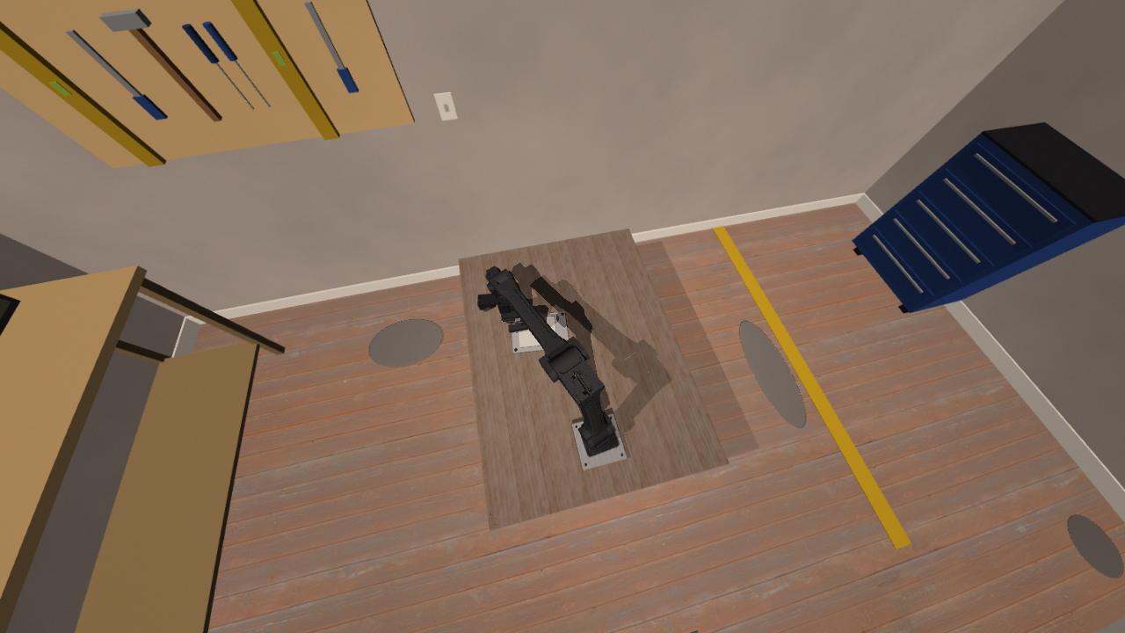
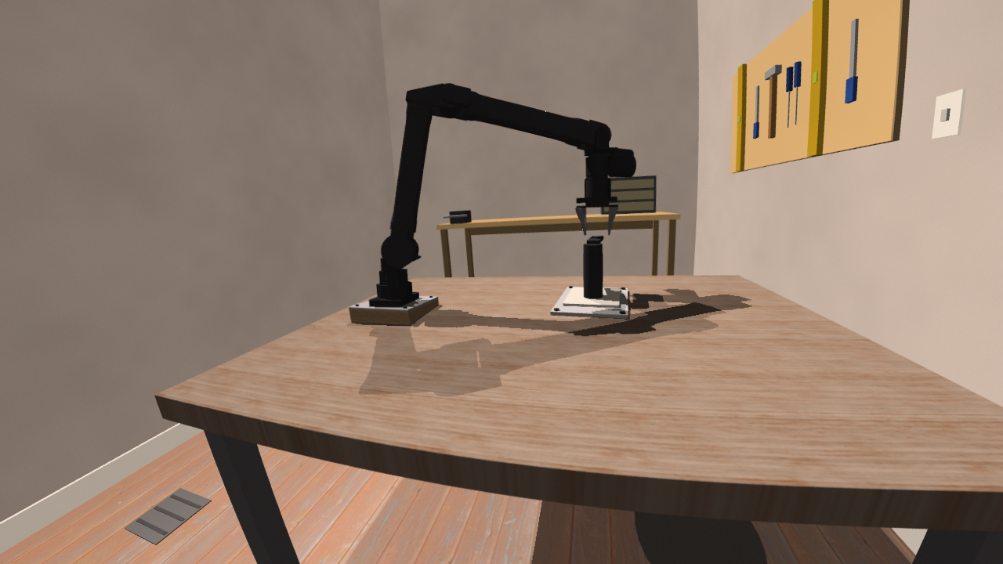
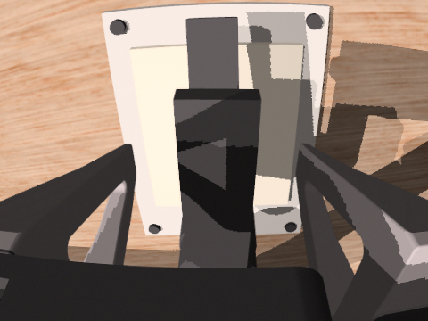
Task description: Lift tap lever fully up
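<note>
The tap (image 2: 593, 272) is a black upright post on a white base plate (image 2: 590, 301) in the middle of the wooden table. Its black lever (image 2: 594, 240) sits on top of the post. In the wrist view the lever (image 3: 218, 143) runs away from me over the base plate (image 3: 220, 107). My gripper (image 2: 595, 228) hangs straight above the tap, a little clear of the lever, and points down. Its fingers are open and empty, one on each side of the lever in the wrist view (image 3: 217, 196). In the overhead view my arm (image 1: 542, 338) hides most of the tap.
My arm's base (image 2: 394, 306) is bolted to the table left of the tap. A side table (image 2: 557, 224) stands behind, by the wall. A tool board (image 2: 816, 84) hangs on the right wall.
</note>
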You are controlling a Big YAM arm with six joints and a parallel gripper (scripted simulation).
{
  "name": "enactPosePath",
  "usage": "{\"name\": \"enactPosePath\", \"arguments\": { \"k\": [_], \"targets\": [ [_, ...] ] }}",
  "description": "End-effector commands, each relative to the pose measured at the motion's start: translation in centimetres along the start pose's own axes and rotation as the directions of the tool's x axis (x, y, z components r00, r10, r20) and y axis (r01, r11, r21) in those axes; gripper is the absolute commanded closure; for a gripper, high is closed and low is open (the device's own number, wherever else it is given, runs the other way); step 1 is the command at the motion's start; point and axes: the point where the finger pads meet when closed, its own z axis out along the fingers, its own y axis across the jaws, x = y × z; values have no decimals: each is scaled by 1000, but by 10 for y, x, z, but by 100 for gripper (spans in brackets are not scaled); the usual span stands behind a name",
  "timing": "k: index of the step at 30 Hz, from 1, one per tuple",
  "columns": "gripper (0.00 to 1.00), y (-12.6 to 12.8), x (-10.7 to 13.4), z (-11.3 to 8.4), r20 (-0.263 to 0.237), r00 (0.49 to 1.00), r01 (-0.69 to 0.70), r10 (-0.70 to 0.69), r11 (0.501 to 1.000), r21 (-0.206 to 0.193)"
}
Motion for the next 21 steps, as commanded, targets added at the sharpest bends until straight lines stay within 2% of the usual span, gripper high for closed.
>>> {"name": "enactPosePath", "arguments": {
  "k": [1,21],
  "targets": [
    [36,-6,-11,-13,17,1000,8,-9,999,38],
    [36,-9,-10,-14,18,1000,8,-9,999,39]
  ]
}}
